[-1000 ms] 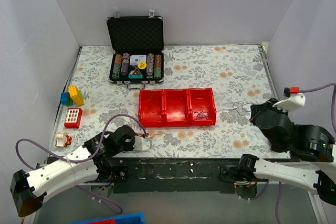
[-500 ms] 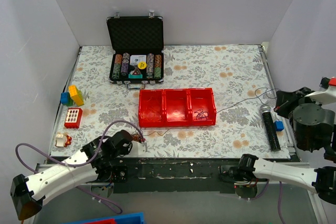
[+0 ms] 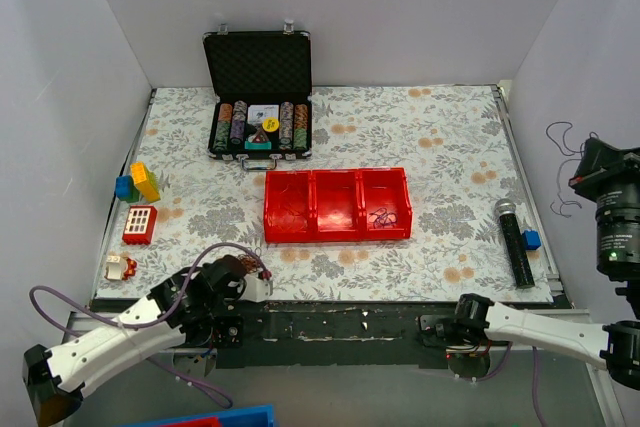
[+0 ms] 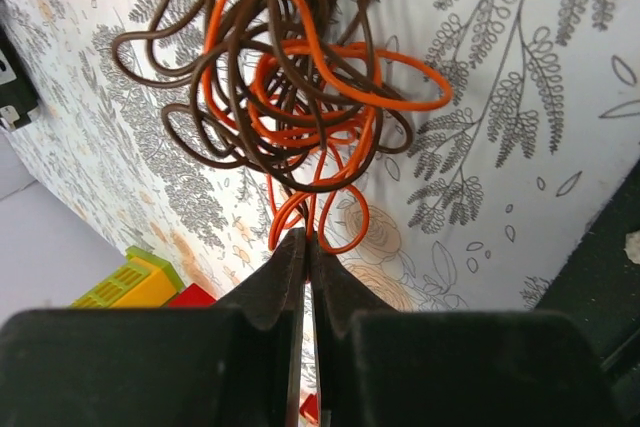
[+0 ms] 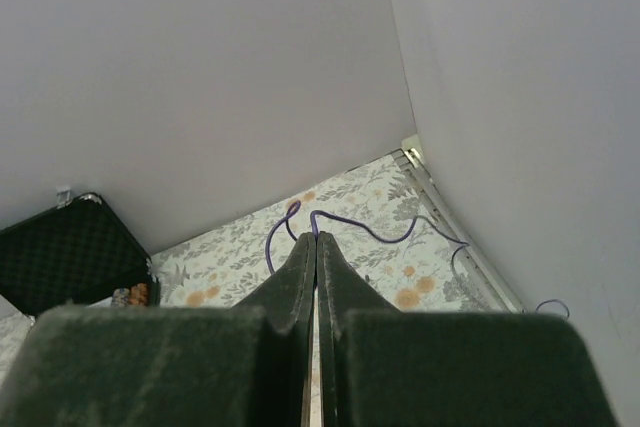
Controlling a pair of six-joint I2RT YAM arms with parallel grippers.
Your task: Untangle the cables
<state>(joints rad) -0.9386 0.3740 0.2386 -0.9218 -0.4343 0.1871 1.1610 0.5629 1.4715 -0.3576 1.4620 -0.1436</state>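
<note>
The cables are split in two. A clump of orange and dark brown wires (image 4: 290, 87) hangs from my left gripper (image 4: 307, 239), which is shut on its lower loops. In the top view this clump (image 3: 244, 267) sits at the left gripper (image 3: 255, 279), by the table's near edge. My right gripper (image 5: 315, 237) is shut on a thin purple wire (image 5: 350, 225) whose ends trail to both sides. In the top view the right gripper (image 3: 585, 162) is raised high at the far right, the purple wire (image 3: 560, 132) dangling from it in the air.
A red three-part bin (image 3: 336, 237) stands mid-table with a dark wire (image 3: 382, 217) in its right compartment. An open poker chip case (image 3: 258, 107) is at the back. A black microphone (image 3: 515, 242) lies at the right. Toy blocks (image 3: 138, 182) and a red toy (image 3: 140, 224) are at the left.
My right gripper rose and moved right, pulling the purple wire off the table and apart from the clump. My left gripper moved slightly left with the clump.
</note>
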